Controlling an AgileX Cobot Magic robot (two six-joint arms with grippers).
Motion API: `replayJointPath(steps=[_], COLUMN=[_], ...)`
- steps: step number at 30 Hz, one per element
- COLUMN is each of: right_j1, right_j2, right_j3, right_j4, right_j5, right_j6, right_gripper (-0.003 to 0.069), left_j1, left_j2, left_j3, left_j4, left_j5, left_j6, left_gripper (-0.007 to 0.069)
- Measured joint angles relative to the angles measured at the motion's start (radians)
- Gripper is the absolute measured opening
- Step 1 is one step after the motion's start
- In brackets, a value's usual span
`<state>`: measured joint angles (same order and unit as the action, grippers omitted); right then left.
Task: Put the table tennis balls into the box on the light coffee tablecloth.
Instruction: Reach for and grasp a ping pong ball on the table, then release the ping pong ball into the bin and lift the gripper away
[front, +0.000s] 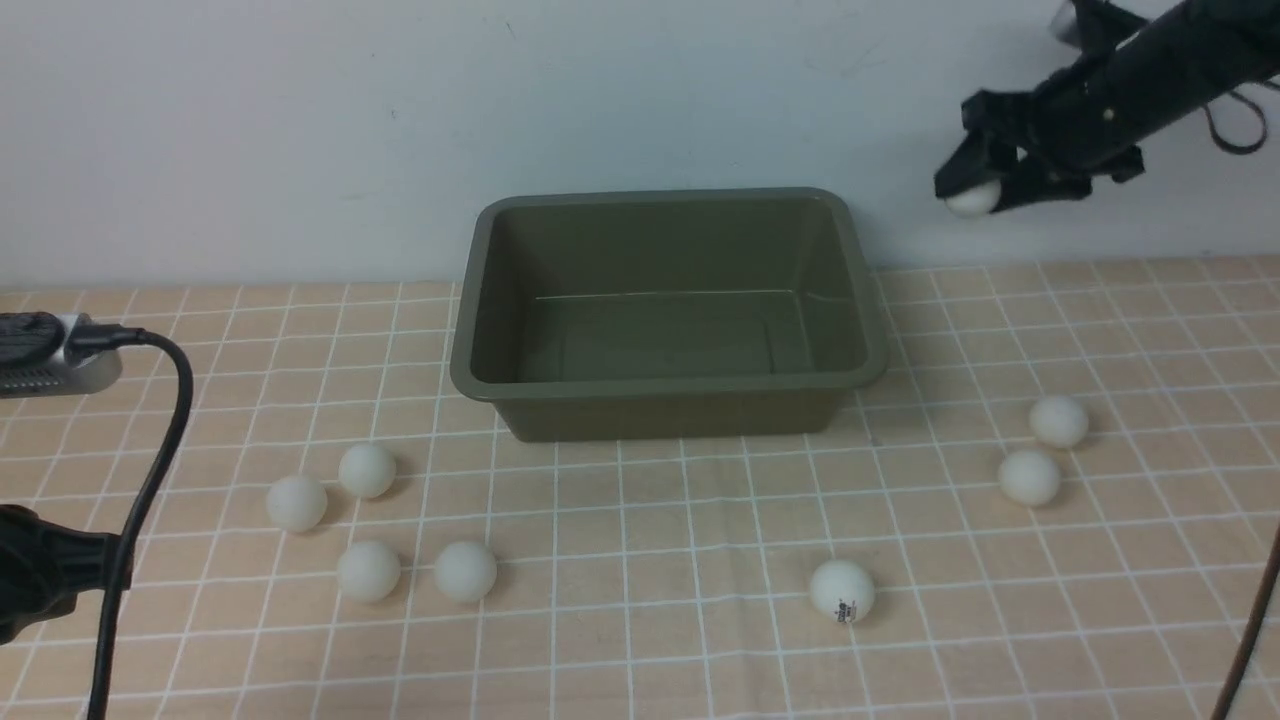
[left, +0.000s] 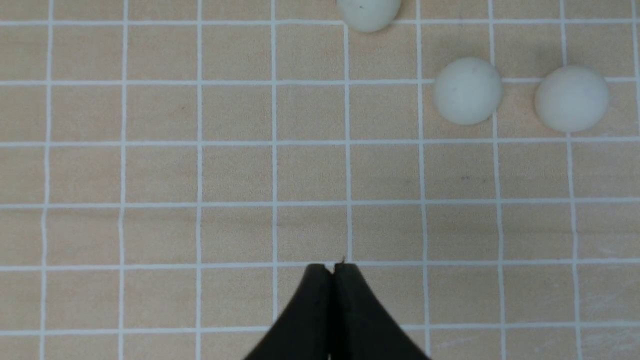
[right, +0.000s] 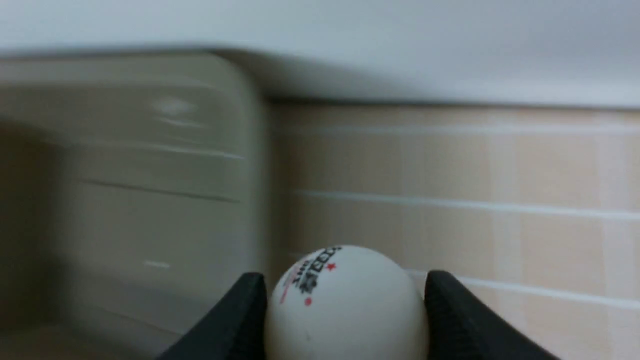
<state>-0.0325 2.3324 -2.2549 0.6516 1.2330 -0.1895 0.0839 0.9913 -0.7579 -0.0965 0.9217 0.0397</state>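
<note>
currently the right jaws clamp one ball (front: 972, 198), high and right of the empty box (front: 660, 415), not over it. left jaws pressed together, empty. seven balls (front: 841, 590) lie on the cloth (front: 640, 650). letting go now would likely drop it outside, rolling away.

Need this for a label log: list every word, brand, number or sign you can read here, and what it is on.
Nothing reads clearly enough to quote.
Table tennis ball in the right gripper: dark print with a red star and a red dot, too blurred to read.
Front table tennis ball on the tablecloth: small dark mark, too small to read.
Box: no text visible.
</note>
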Motion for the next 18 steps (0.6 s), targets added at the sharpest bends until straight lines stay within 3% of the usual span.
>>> replayJointPath(steps=[4,9,14,15,18], right_j1=[0.045,0.158,0.291,0.332,0.376], right_j2=[0.002,0.014,0.042,0.050,0.058], right_j3=[-0.004,-0.007,-0.008,-0.008,-0.008], right_j4=[0.168,0.166,0.026,-0.083,-0.220], right_j5=[0.001,0.000,0.003,0.000,-0.015], right_j6=[-0.065,-0.107,-0.115,-0.099,-0.058], right_gripper=[0.0365,0.0365,0.0365,0.0365,0.0365], left_j1=[0.000,0.000,0.000,0.000,0.000], left_j2=[0.000,0.000,0.000,0.000,0.000], left_j3=[0.000,0.000,0.000,0.000,0.000], left_j4=[-0.001,-0.003,-0.003,-0.003,-0.003], left_j5=[0.000,0.000,0.000,0.000,0.000], left_j6=[0.000,0.000,0.001,0.001,0.001], left_gripper=[-0.0069,-0.0069,-0.0069,-0.0069,-0.0069])
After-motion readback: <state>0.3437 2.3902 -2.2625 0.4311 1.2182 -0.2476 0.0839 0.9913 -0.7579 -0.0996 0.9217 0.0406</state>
